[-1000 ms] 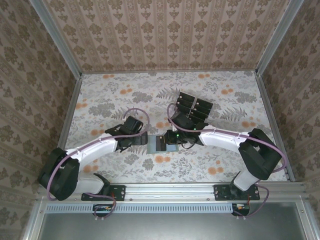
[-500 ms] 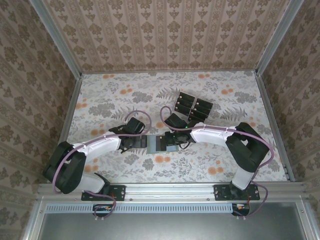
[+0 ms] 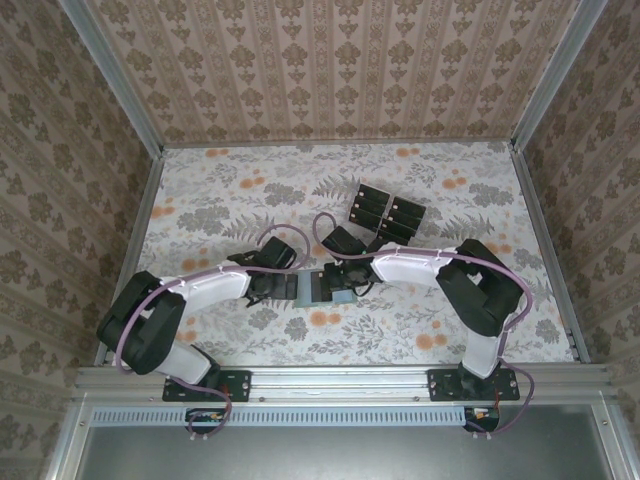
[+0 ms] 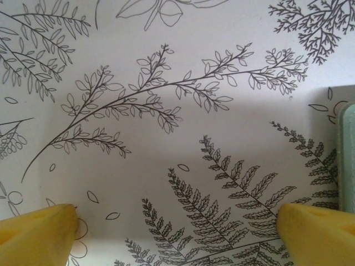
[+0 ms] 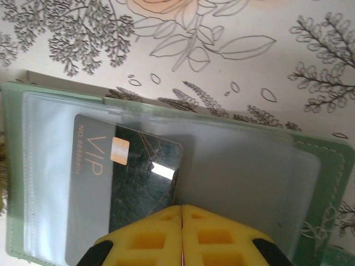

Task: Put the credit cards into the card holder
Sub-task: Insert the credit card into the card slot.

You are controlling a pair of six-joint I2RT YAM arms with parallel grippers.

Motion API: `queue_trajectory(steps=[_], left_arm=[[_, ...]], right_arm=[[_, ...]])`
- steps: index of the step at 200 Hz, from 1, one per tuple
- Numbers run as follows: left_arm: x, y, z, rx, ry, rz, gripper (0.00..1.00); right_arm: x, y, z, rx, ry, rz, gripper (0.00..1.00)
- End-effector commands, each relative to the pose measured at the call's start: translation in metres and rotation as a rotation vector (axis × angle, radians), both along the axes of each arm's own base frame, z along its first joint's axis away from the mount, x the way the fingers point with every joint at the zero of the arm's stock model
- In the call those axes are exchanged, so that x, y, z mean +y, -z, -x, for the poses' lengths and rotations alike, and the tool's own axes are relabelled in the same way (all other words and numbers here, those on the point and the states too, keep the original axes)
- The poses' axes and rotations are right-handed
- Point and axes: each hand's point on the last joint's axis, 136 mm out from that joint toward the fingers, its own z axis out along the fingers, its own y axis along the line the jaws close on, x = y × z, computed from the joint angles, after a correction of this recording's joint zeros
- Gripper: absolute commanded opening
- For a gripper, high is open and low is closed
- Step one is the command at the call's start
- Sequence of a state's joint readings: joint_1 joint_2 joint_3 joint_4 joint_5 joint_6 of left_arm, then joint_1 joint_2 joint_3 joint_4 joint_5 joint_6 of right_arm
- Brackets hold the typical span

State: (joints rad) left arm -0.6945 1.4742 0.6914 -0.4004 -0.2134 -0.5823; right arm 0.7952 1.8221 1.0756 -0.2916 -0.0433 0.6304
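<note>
Right arm (image 3: 470,285) is swung in leftward versus a second ago; left arm (image 3: 150,325) is tucked in too. Right gripper (image 5: 182,213) is pinched fully closed at one edge of a credit card (image 5: 133,183) only partly in the clear sleeve (image 5: 238,166) of the opened card holder (image 5: 327,166); an actual hold can't be confirmed. Left gripper (image 4: 177,233) is spread wide just left of the holder, mid-table (image 3: 450,330). Other cards (image 3: 385,212) are stacked behind the arms, near the middle.

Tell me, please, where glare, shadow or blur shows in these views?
Right wrist: a white glint on the part of the credit card outside the card holder's clear sleeve; right gripper soft-edged. Left wrist: a grey shadow across the tablecloth; left gripper blurred. Top: evenly lit, sharp.
</note>
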Motion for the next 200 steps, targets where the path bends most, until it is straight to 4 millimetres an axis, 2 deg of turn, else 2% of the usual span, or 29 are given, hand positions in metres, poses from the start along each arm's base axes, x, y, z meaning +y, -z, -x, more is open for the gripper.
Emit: queue_trajectory(steps=[1, 129, 172, 200], left_arm=[[0.0, 0.006, 0.0, 0.007, 0.01, -0.022, 1.0], [-0.004, 0.007, 0.0, 0.005, 0.019, -0.018, 1.0], [-0.002, -0.004, -0.002, -0.014, 0.023, -0.023, 1.0], [0.006, -0.018, -0.007, -0.04, 0.006, -0.012, 1.0]], right_arm=[[0.015, -0.002, -0.001, 0.008, -0.023, -0.035, 0.09], [0.053, -0.007, 0.0, 0.037, -0.05, -0.15, 0.09], [0.031, -0.022, -0.004, -0.009, -0.016, -0.144, 0.11], [0.007, -0.018, -0.003, -0.012, 0.025, -0.128, 0.12]])
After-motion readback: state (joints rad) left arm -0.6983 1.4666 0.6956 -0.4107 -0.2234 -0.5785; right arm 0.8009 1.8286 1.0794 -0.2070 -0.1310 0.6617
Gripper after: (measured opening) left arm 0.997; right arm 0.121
